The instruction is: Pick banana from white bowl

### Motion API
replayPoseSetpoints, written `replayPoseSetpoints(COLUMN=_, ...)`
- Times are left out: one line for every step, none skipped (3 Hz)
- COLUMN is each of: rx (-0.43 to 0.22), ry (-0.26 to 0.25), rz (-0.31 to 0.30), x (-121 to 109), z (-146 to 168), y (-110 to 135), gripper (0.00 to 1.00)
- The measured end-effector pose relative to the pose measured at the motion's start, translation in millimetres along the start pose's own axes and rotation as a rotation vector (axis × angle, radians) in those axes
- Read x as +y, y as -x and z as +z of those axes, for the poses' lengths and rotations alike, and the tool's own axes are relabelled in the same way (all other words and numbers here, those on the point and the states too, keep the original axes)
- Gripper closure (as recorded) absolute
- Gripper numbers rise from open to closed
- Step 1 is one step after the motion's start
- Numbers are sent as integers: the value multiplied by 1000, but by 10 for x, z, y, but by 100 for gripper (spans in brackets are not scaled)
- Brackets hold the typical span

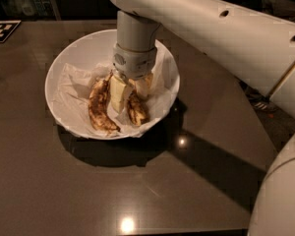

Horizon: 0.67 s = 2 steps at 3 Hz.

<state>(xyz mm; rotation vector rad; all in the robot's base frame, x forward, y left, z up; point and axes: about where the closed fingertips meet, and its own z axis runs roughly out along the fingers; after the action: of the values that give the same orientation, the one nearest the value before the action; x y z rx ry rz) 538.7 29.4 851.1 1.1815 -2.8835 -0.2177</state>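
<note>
Tool (132, 98): reaching straight down from the arm (221, 28) into the bowl, released, its two pale fingers (119, 93) standing apart.
Banana (136, 111): lying in the bowl right under the tool. Its far part is running up between the fingers and hiding behind them, and its near end is sticking out below the fingertips. I cannot tell whether the fingers are touching it.
Other banana (99, 107): lying in the bowl just beside the tool, on its picture-left side. It is curving along the outside of the nearer finger and showing more brown.
Bowl (59, 68): sitting on the counter, its rim ringing the tool's lower end.
Paper (71, 90): lining the bowl in crumpled white folds beneath the tool and both bananas.
Counter (88, 191): carrying the bowl and spreading out dark and glossy on every side of the tool.
Marker (1, 31): lying flat on the counter well apart from the tool, at the far picture-left corner, showing a black-and-white pattern.
</note>
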Motion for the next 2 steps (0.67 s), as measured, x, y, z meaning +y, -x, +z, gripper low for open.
replayPoseSetpoints(rx=0, ry=0, rz=0, x=0, z=-1, y=1, gripper=60)
replayPoseSetpoints(rx=0, ry=0, rz=0, x=0, z=-1, y=1, gripper=82)
